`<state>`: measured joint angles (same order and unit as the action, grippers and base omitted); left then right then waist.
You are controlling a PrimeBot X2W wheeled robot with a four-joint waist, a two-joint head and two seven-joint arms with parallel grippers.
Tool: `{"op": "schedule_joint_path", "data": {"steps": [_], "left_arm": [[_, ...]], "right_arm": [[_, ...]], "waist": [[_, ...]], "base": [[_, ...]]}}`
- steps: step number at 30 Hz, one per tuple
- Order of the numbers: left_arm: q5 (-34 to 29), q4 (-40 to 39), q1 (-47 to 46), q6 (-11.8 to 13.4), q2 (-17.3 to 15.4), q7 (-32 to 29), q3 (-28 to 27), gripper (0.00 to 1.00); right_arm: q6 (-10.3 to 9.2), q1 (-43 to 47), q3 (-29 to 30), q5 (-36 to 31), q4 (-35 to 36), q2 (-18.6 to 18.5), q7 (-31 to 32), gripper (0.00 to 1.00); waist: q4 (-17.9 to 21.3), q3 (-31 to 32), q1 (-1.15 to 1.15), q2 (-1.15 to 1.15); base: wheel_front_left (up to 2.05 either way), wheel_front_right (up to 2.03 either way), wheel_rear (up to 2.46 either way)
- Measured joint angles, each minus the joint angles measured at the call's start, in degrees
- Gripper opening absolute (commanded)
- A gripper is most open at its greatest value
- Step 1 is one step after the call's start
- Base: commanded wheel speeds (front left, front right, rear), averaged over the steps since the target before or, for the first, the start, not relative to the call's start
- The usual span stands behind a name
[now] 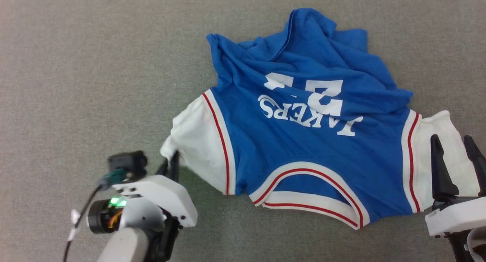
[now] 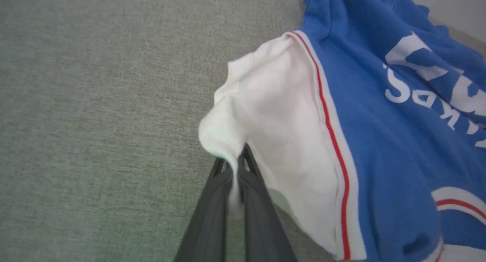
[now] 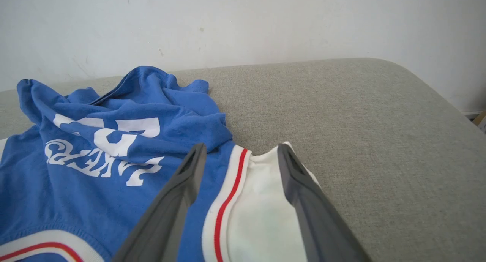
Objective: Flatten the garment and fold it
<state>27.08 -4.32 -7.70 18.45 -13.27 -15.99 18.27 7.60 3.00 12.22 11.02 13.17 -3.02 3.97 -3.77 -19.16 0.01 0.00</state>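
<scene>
Left jaws pinch sleeve (image 2: 281,114) of garment (image 1: 303,148) | right jaws parted over other sleeve (image 3: 262,209) | print "LAKERS 2"

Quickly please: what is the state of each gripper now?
Left gripper: closed, holding the shirt by a white sleeve.
Right gripper: open, holding nothing.

Head view looking steeply down, wrist views low and close, all sharing the garment (image 1: 303,148)

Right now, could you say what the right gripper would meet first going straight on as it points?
Probably the bare far table top or the wall behind it, beyond the white short sleeve of the bright blue jersey T-shirt, lying under the open right gripper; depth is unclear.
</scene>
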Motion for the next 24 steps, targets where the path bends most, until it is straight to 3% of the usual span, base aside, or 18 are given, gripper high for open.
{"op": "schedule_joint_path", "data": {"steps": [6,12,17,24], "left_arm": [[1.5,-10.4,5.4,4.3,0.2,4.0,-6.4,0.00],[1.7,-15.2,12.5,8.3,-2.8,5.4,-13.8,0.00],[1.9,-16.3,13.5,8.1,-3.0,5.3,-13.3,0.00],[2.0,-14.7,11.1,6.4,-1.8,4.6,-9.0,0.00]], "right_arm": [[0.01,0.0,0.4,-0.5,1.0,-0.6,4.0,1.00],[0.00,2.1,3.8,0.2,0.2,-5.9,12.2,1.00],[0.00,4.9,3.9,1.5,-1.3,-7.1,17.8,1.00],[0.01,6.7,-0.4,3.3,-2.1,-7.5,23.9,1.00]], "waist": [[-0.3,1.4,0.00,0.00],[-0.3,2.2,-0.01,0.00],[-0.7,2.4,-0.01,0.00],[-0.8,1.9,-0.01,0.00]], "base": [[0.00,0.00,0.00],[0.00,0.00,0.00],[0.00,0.00,0.00],[0.00,0.00,0.00]]}}
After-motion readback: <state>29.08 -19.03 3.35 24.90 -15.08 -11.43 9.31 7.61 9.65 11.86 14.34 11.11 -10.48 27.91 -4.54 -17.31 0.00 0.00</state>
